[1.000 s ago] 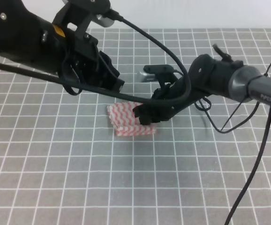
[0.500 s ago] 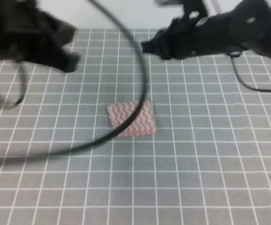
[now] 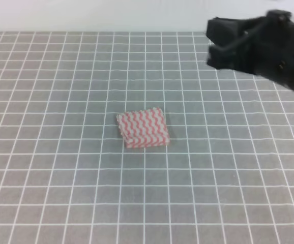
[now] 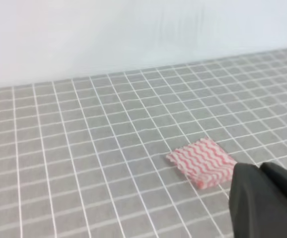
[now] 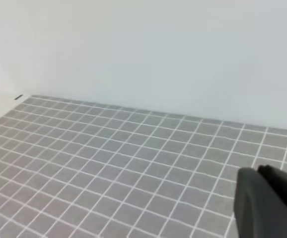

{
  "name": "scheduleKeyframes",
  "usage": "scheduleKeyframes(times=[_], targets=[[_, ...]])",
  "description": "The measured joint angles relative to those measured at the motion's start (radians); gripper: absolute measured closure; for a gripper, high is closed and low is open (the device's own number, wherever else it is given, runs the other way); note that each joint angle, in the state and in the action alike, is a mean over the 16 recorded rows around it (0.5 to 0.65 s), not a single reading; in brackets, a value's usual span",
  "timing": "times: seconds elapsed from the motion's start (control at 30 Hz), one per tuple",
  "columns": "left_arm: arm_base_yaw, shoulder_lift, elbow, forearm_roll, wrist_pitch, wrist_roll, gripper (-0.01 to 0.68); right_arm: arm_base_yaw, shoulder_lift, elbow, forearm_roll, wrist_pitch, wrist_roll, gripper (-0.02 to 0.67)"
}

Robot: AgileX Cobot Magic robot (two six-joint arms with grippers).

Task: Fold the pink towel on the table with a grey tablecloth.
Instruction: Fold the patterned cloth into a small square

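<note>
The pink towel point(image 3: 142, 128) lies folded into a small, roughly square pad on the table with the grey tablecloth point(image 3: 60, 178), near its middle. No gripper touches it. My right gripper point(image 3: 210, 46) hovers blurred at the upper right, far from the towel, its two jaws apart and empty. My left arm is out of the exterior view. The left wrist view shows the towel point(image 4: 203, 162) just beyond a black finger point(image 4: 262, 198) in the lower right corner. The right wrist view shows grey grid cloth point(image 5: 108, 163), the white wall and a black finger point(image 5: 267, 203).
A white wall point(image 3: 86, 15) runs along the table's far edge. The grey grid cloth spreads around the towel on all sides.
Both arms have pulled up and away from the towel. The left arm has left the exterior view, and the right gripper has moved to the upper right. The towel lies folded, unmoved.
</note>
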Motion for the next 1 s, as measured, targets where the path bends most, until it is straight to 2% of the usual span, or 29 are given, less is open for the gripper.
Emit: scheduleKeyframes(times=[0.17, 0.37, 1.0], targets=[[0.0, -0.181, 0.078, -0.001, 0.073, -0.046, 0.673, 0.022, -0.114, 0.096, 0.0, -0.026, -0.001, 0.665], [0.0, -0.292, 0.115, -0.009, 0.157, -0.069, 0.673, 0.031, -0.212, 0.165, 0.0, -0.026, 0.0, 0.665], [0.0, -0.322, 0.123, -0.016, 0.235, -0.073, 0.673, 0.031, -0.287, 0.198, -0.002, 0.018, -0.016, 0.665]])
